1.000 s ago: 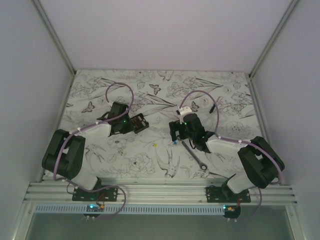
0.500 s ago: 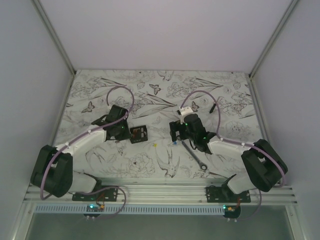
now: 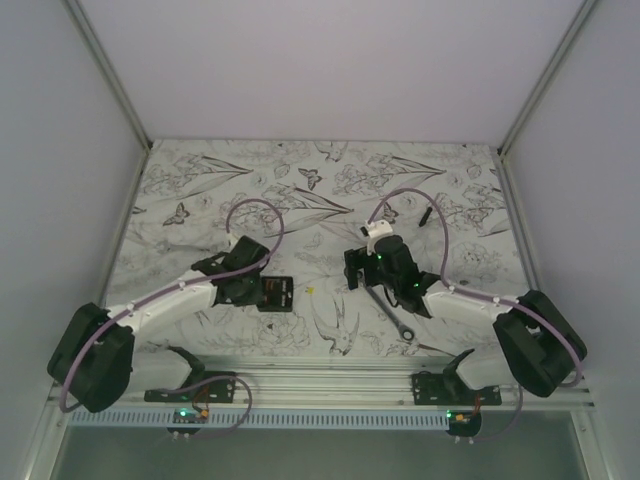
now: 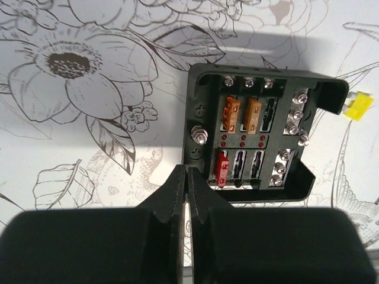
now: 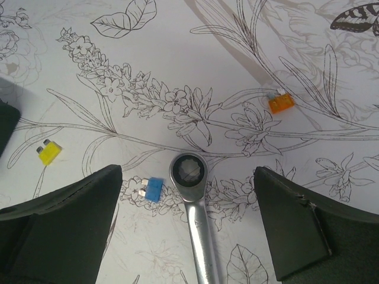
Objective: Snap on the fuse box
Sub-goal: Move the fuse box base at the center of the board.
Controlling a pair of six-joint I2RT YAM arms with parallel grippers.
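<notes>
Approach step: with left tool [image 4: 186, 173] pressed together beside fuse box [image 4: 249, 139] (open, flat on counter [image 4: 89, 148]), likely press squarely down; right tool [image 5: 188, 195] spread, idle.

Fuse box [image 4: 254, 139]: black square housing, lying flat, open top facing up. Two orange fuses [image 4: 232, 114] and one red fuse [image 4: 222, 167] seated; silver screw terminals [image 4: 294, 115] along one side. Position: left of centre, near side.
</notes>
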